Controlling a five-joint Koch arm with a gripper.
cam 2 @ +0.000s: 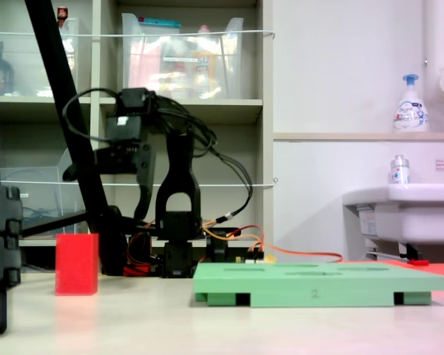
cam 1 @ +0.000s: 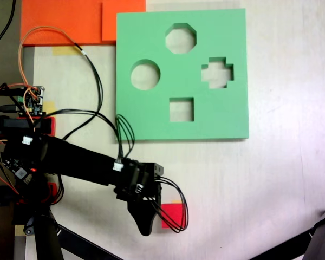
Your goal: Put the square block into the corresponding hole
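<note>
While the gripper (cam 1: 151,216) hovers over the square block (cam 1: 174,215), finger opening unclear, the square hole (cam 1: 181,109) lies at six o'clock.

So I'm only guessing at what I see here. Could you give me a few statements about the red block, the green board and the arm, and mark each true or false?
1. The red block stands on the table, apart from the green board. True.
2. The block already sits in the square hole. False: the square hole is empty and the block is off the board.
3. The board has four cutouts: round, octagonal, cross-shaped and square. True.
4. The gripper has lifted the block clear of the table. False: in the second exterior view the block rests on the table and the gripper is above it.
5. The board is orange. False: it is light green; an orange sheet lies beside it.
</note>
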